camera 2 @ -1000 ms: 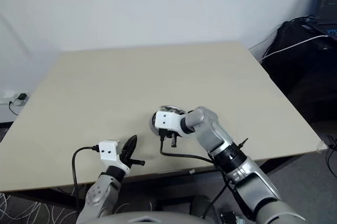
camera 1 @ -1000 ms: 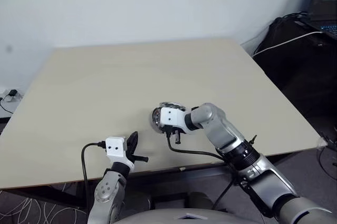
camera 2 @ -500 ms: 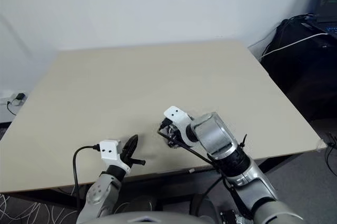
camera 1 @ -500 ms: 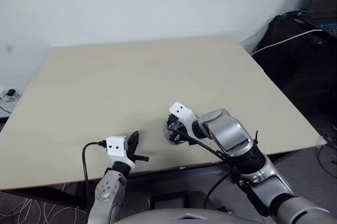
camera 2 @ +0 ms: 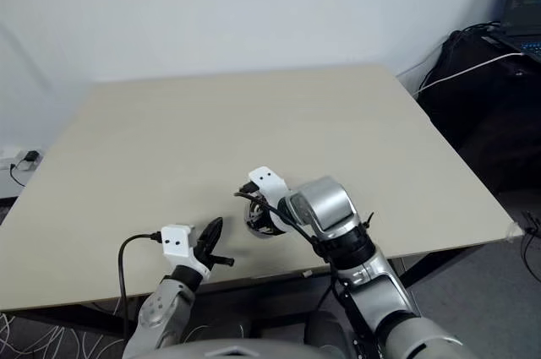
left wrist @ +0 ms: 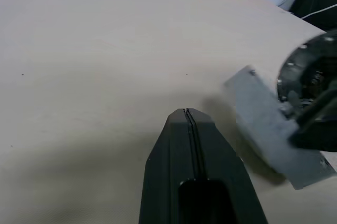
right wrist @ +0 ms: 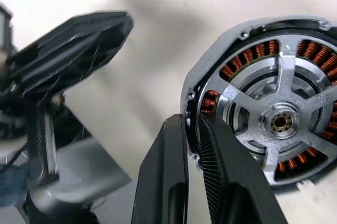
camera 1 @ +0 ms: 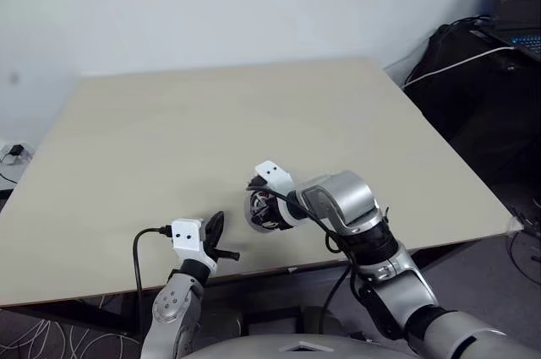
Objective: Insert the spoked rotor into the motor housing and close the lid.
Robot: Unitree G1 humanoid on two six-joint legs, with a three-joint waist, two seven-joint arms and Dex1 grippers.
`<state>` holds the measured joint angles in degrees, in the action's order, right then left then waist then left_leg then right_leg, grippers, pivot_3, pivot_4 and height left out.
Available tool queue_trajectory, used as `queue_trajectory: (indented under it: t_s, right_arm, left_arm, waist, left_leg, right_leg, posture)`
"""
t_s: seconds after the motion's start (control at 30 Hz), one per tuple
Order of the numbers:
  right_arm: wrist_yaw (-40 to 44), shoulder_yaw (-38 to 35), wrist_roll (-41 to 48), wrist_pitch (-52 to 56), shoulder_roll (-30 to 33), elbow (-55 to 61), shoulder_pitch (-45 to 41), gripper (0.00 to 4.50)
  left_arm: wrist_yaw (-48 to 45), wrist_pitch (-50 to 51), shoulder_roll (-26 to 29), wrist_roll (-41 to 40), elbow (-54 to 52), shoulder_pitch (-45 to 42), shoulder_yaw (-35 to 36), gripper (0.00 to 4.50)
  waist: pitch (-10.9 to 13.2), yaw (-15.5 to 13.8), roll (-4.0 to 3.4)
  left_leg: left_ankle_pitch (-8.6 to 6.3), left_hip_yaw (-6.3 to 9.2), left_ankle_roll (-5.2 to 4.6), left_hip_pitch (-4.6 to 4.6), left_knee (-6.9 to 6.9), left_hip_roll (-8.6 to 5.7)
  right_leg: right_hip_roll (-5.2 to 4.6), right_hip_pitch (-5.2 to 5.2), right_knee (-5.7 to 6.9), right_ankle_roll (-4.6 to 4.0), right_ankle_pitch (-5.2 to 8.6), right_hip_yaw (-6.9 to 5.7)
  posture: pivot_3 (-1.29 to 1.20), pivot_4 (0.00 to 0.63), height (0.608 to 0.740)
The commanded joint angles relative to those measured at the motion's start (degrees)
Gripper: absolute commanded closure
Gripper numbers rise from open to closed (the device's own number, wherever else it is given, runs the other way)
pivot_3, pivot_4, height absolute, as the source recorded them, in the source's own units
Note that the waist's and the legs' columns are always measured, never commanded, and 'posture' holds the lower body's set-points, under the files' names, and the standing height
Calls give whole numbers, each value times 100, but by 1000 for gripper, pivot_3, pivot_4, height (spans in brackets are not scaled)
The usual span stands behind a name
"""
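Left gripper [camera 1: 215,230] sits at the near table [camera 1: 169,131] edge, fingers [left wrist: 189,145] pressed flat together, nothing between them. In the left wrist view their lower part is cut off by the frame edge.

Right gripper [right wrist: 194,145] is pinched nearly closed on the rim of the housing [right wrist: 274,118], one finger on each side of the wall. Housing is held on edge, tilted, low over the near-centre of the table, just right of the left gripper; from the head views contact with the tabletop cannot be settled.

Right wrist view: copper windings ring the inside of the housing, and the rotor [right wrist: 279,121] with its silvery spokes and central hub lies seated within that ring. Housing's right side runs out of frame.

Lid: cannot be made out with certainty. In the head views the housing [camera 1: 264,209] reads as a small dark-and-silver blob, half covered by the white wrist block and a black cable [camera 1: 317,228]. In the left wrist view a blurred grey plate [left wrist: 274,129] and the housing's dark rim [left wrist: 295,71] show, partly cropped.
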<state>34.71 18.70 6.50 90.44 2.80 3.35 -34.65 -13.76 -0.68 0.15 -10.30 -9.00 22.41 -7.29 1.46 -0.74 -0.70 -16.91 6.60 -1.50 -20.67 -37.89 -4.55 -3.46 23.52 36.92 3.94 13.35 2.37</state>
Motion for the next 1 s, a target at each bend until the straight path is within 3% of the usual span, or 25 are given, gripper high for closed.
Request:
queue_trajectory:
  t_s: [0.03,0.23,0.5,0.77,0.9,1.0]
  right_arm:
    - [-471,-303,3,-312,-278,-497,-124,4382]
    - [-1070,-638,44,-945,-831,-1259,-227,4382]
    - [-1294,-872,409,-1046,-1271,-1214,-327,1841]
    - [-1419,-1671,1171,-620,-1634,-552,-448,1841]
    - [-1616,-2309,1546,-127,-1970,-99,-513,2736]
    - [-1784,-2670,1780,149,-2198,130,-521,3725]
  left_arm:
    - [-11,-21,-15,-72,-143,-16,-3,4500]
    - [-23,7,-4,-61,-156,-21,-15,4500]
    - [-51,56,18,-72,-153,-36,-15,4500]
    - [-111,78,37,-80,-97,-76,-8,4500]
    - [-148,78,46,-83,-69,-82,-2,4500]
    - [-186,86,52,-93,-47,-85,10,4500]
  waist:
    - [-16,0,-3]
    - [-44,55,-11]
    - [-42,164,-17]
    - [-41,169,-18]
    - [-41,163,-19]
    - [-40,166,-19]
  left_leg:
    - [0,0,0,1,-1,0]
    - [9,-1,9,13,0,3]
    - [61,1,14,16,3,6]
    - [66,4,13,15,7,5]
    - [66,6,13,13,12,6]
    - [66,6,13,12,13,6]
  right_leg:
    - [1,0,0,1,0,0]
    - [10,-8,3,-4,-15,2]
    - [17,-14,4,1,-52,0]
    - [17,-12,1,0,-56,-1]
    - [15,-10,1,-3,-55,-1]
    - [15,-8,-1,-3,-55,-1]
  posture:
    - [0,0,740]
    - [0,0,740]
    - [0,0,740]
    - [0,0,740]
    - [0,0,740]
    - [0,0,740]
